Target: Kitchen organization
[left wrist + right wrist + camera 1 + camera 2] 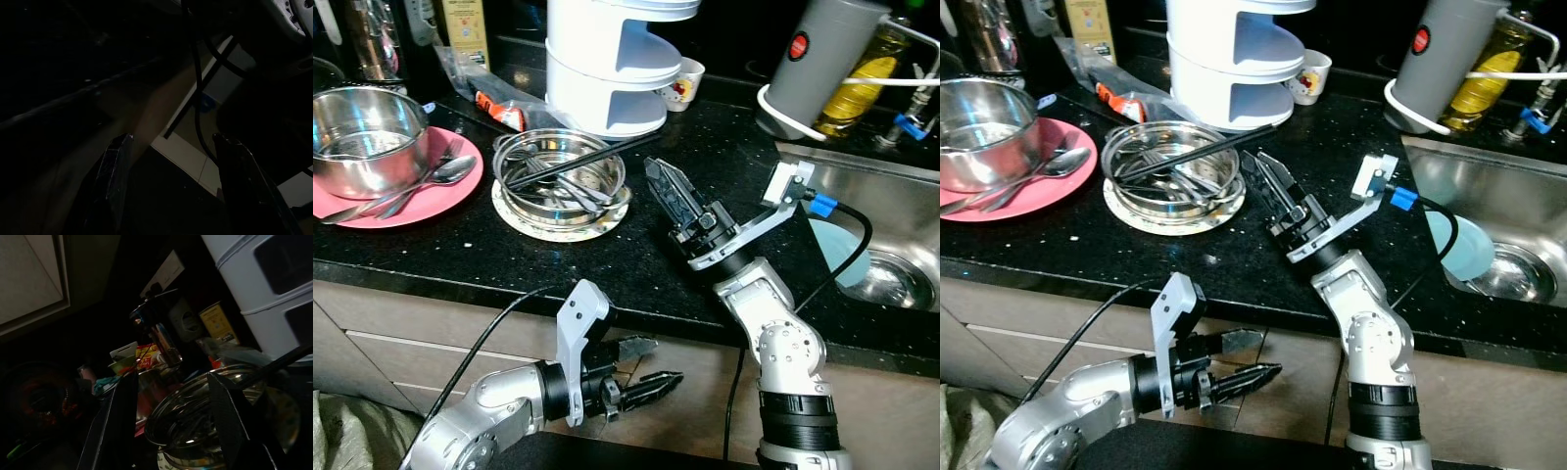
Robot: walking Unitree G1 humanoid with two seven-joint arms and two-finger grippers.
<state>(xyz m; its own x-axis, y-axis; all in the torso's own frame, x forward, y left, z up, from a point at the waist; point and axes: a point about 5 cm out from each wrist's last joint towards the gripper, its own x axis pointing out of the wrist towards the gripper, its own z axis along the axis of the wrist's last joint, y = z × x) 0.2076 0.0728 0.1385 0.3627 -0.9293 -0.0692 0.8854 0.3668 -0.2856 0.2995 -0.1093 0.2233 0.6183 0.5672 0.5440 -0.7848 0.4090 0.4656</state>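
Observation:
A steel bowl [558, 171] holding several forks and a pair of black chopsticks [578, 162] rests on a white plate [524, 220] in the middle of the black counter. Further left, a pink plate [450, 196] carries a steel pot [367, 137] and spoons [431, 181]. My right gripper [658, 174] hovers open just right of the bowl, low over the counter, and points at it. In the right wrist view its fingers [120, 421] frame the bowl [195, 421]. My left gripper [651, 364] hangs open and empty below the counter's front edge, before the drawers.
A white tiered rack [607, 59] stands behind the bowl, with a small cup [685, 83] and a red packet [499, 110] nearby. A grey flask [822, 64] and an oil bottle [867, 83] stand back right. The steel sink [891, 191] lies at right.

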